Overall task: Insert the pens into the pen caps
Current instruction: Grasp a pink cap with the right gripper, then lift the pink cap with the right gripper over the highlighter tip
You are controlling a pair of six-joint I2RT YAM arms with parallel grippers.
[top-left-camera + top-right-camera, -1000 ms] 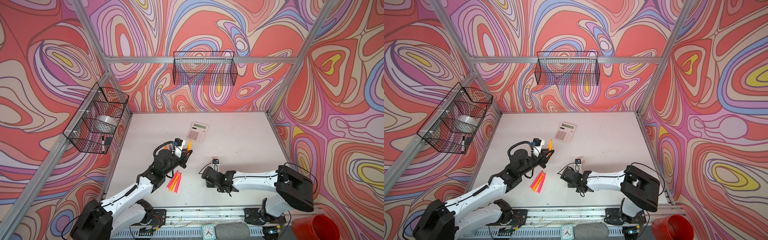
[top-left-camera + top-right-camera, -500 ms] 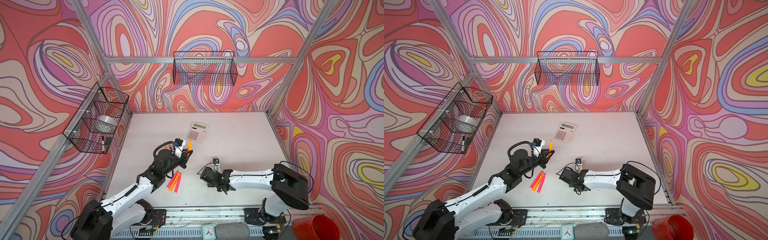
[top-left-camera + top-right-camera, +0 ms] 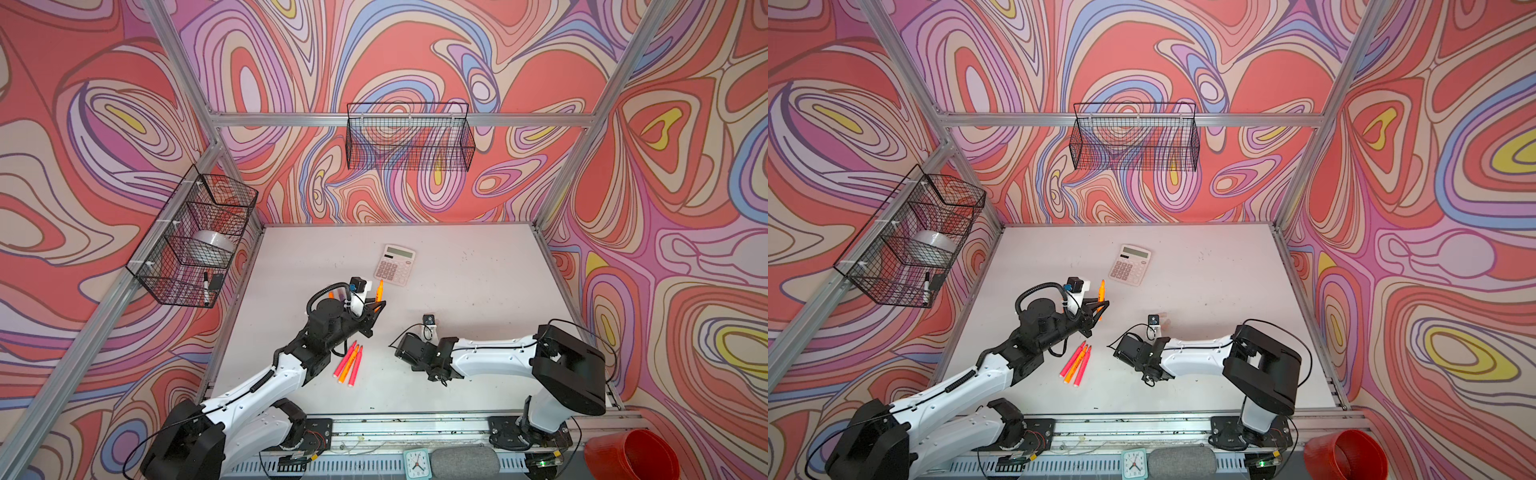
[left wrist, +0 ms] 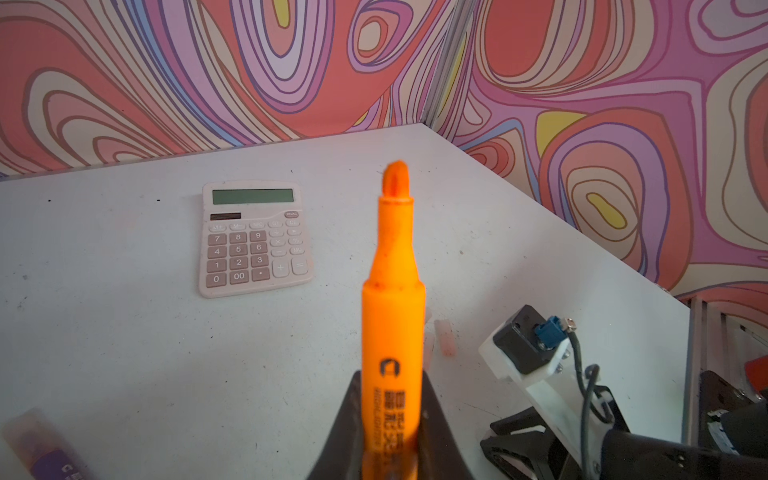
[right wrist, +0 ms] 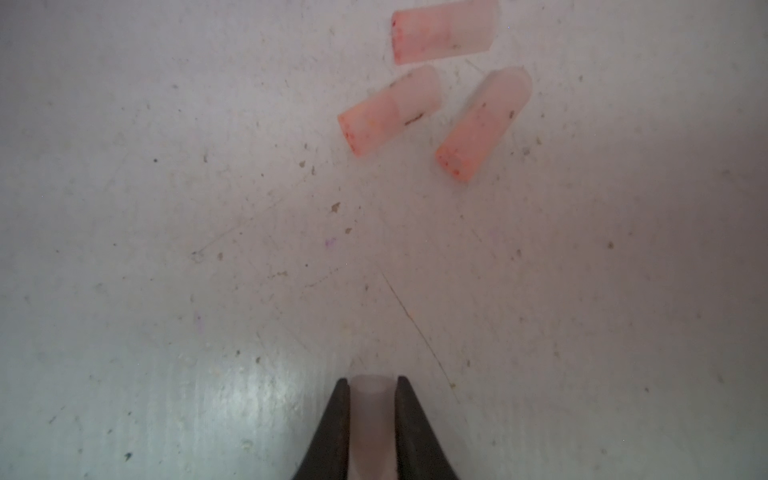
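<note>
L tool: left gripper (image 4: 390, 419) was clamped on the orange pen (image 4: 392, 291), gripping the printed part of the barrel.
R tool: right gripper (image 5: 371, 384) was closed on one pale cap (image 5: 371, 419), jaws tight on both its sides.
Pen axis: ran along the L fingers, bare tip out front, aimed twd the calculator (image 4: 253, 239) and back wall. In both top views the pen appeared raised off the table (image 5: 166, 249).
Cap axis: ran along the R fingers, pointing down at the table. Which end faced out, cannot tell. Contact w/ table, cannot tell.
Key relation: pen tip lay to the L of the R tool and farther back. The two tools were well apart, nothing between them. Axes not in line: pen twd back wall, cap twd table.
Next move (judged): cap must be lifted and turned to face the tip before any push.
Nearer arm: R arm nearer the spare caps, L arm nearer the spare pens.
Count, caps: 5 seen. One gripped, one on the purple pen, plus three loose caps (image 5: 388, 110) lying flat, close together, ahead of the R fingers and apart from them.
Count, pens: 6 sure. One gripped; bunch of three pens (image 3: 349, 361) (2 pink-red, 1 orange) on the table beside the L forearm; one purple pen (image 4: 41, 449) on the table near the L wrist. A sixth, orange, beside the purple one.
Capped so far: purple pen seen w/ a cap on.
</note>
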